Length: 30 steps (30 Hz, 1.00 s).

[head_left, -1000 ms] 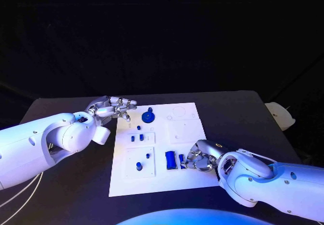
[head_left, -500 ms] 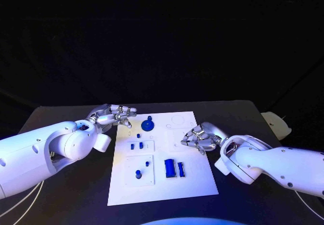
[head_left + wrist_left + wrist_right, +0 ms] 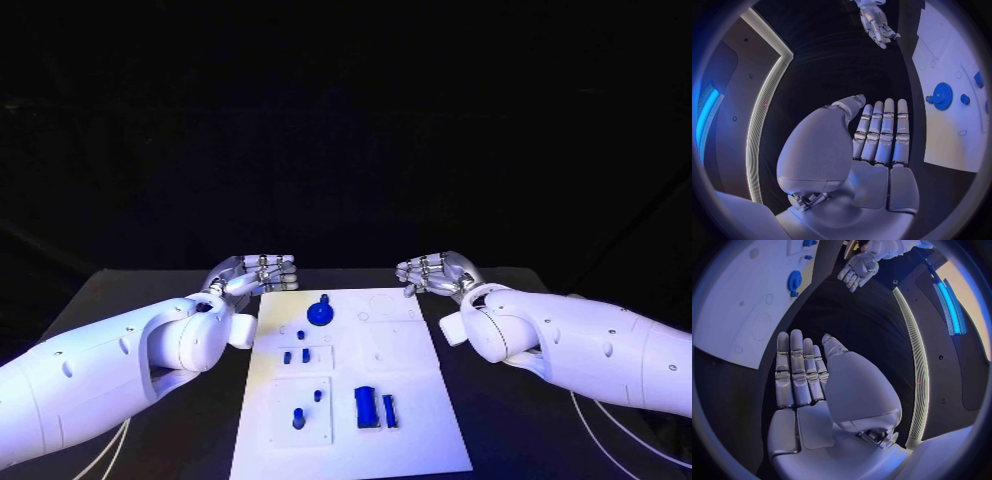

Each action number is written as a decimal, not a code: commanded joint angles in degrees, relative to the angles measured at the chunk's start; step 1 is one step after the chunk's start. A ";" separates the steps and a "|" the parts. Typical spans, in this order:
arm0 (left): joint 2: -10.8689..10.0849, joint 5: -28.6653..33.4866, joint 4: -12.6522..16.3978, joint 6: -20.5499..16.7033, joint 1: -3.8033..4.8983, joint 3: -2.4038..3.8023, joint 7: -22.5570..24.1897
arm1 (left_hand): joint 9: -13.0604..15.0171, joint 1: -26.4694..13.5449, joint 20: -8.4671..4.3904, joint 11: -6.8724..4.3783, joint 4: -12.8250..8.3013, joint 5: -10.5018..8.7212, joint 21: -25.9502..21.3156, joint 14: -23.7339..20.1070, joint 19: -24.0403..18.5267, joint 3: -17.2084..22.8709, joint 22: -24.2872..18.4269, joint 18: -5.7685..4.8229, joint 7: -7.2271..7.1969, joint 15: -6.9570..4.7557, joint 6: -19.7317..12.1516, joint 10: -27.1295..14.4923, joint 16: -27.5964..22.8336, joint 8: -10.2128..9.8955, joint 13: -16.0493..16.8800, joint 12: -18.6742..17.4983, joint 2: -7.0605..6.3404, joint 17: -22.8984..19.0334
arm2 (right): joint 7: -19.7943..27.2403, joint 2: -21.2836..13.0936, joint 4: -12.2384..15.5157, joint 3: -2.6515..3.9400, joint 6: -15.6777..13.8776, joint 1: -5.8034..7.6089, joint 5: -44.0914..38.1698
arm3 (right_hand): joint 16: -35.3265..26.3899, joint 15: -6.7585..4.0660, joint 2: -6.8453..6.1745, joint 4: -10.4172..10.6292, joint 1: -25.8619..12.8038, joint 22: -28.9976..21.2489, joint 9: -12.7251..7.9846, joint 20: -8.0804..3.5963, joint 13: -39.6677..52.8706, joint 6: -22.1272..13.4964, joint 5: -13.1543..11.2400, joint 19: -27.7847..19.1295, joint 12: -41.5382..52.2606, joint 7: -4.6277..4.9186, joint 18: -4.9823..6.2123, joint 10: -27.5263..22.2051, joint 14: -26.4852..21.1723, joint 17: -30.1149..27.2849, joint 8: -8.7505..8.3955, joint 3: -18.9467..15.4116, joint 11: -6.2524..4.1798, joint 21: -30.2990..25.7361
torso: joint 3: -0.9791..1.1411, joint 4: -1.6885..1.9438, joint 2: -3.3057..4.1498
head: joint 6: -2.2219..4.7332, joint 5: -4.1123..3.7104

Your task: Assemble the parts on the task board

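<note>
The task board (image 3: 353, 400) lies at lower centre of the head view. My left hand (image 3: 257, 274) and right hand (image 3: 437, 271) hover beyond its far corners, fingers straight, side by side, holding nothing. The blue gear (image 3: 320, 314) sits upper left; two bars (image 3: 374, 408) lie lower right. I'd reach down slowly.

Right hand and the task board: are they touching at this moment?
Apart. In the right wrist view the right hand is flat and holds nothing, with dark table showing between its fingers and the task board.
</note>
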 commanded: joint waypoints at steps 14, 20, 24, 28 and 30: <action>2.39 3.10 -1.41 -5.01 -0.67 0.21 3.79 | -3.82 -36.50 -5.27 -2.28 -0.38 -5.26 -20.54 -23.59 -17.85 -20.85 -16.24 -3.89 -5.79 -1.54 -25.95 -26.47 -19.36 -7.45 -3.59 -12.06 8.89 -7.04 | 5.55 3.33 -4.16 0.99 0.86 -0.50 6.29 | -22.03 -0.13 1.31 -5.16 -37.67 -31.85 -12.50 -2.21 -22.03 -23.15 -6.80 -28.15 -13.02 -3.78 -3.60 -21.78 -26.70 -19.22 -5.27 -0.25 -1.71 -3.77 | 1.00 -0.03 -1.18 | 1.84 1.92; 0.89 1.80 3.54 -12.53 -1.84 0.65 6.98 | -3.82 -46.15 -7.35 -3.88 -1.74 -6.65 -20.54 -29.96 -23.46 -22.21 -16.24 -5.10 -10.92 -2.89 -32.22 -33.20 -19.36 -7.45 -3.59 -12.06 8.89 -7.04 | 9.09 1.52 3.36 3.22 -5.94 -2.17 9.39 | -26.91 -4.17 1.31 -10.15 -47.78 -36.84 -14.15 -3.94 -23.29 -30.10 -8.39 -34.29 -17.58 -5.19 -4.49 -29.13 -34.00 -20.77 -5.27 -1.46 -6.77 -3.77 | 2.26 -0.08 -2.11 | 2.02 3.78; -0.47 0.62 8.02 -19.34 -2.90 1.05 9.86 | -3.82 -51.87 -8.58 -4.78 -2.70 -7.50 -20.54 -33.73 -26.75 -26.64 -16.24 -5.48 -10.92 -7.67 -35.94 -37.17 -19.36 -7.45 -3.59 -12.06 8.89 -7.04 | 12.06 -0.01 9.67 5.09 -11.64 -3.57 12.00 | -26.91 -4.17 1.31 -10.15 -53.74 -39.77 -15.13 -4.94 -27.83 -34.20 -9.34 -37.90 -17.58 -6.03 -5.12 -33.45 -38.30 -21.69 -5.27 -6.31 -6.77 -3.77 | 2.33 -0.09 -2.16 | 2.03 3.89; -1.32 -0.12 10.81 -23.59 -3.56 1.30 11.66 | -3.82 -56.21 -9.51 -9.37 -7.05 -11.63 -20.54 -36.60 -29.27 -26.64 -16.24 -5.75 -10.92 -7.67 -38.75 -40.18 -19.36 -7.45 -3.59 -12.06 8.89 -7.04 | 13.75 -0.87 13.27 6.15 -14.89 -4.37 13.48 | -26.91 -4.17 1.31 -10.15 -58.26 -41.99 -15.86 -5.73 -27.83 -37.28 -10.05 -40.63 -17.58 -10.18 -9.73 -36.76 -41.53 -26.32 -5.27 -6.31 -6.77 -3.77 | 2.33 -0.09 -2.16 | 2.03 3.89; -1.66 -0.41 11.94 -25.30 -3.82 1.40 12.39 | -3.82 -58.40 -9.97 -9.37 -7.05 -11.63 -20.54 -38.03 -30.55 -26.64 -16.24 -9.78 -10.92 -7.67 -40.19 -41.66 -19.36 -7.45 -3.59 -12.06 8.89 -7.04 | 14.38 -1.20 14.61 6.55 -16.10 -4.66 14.03 | -26.91 -4.17 1.31 -10.15 -60.55 -43.13 -19.99 -10.06 -27.83 -38.86 -14.08 -42.01 -17.58 -10.18 -9.73 -38.42 -43.20 -26.32 -5.27 -6.31 -6.77 -3.77 | 2.33 -0.09 -2.16 | 2.03 3.89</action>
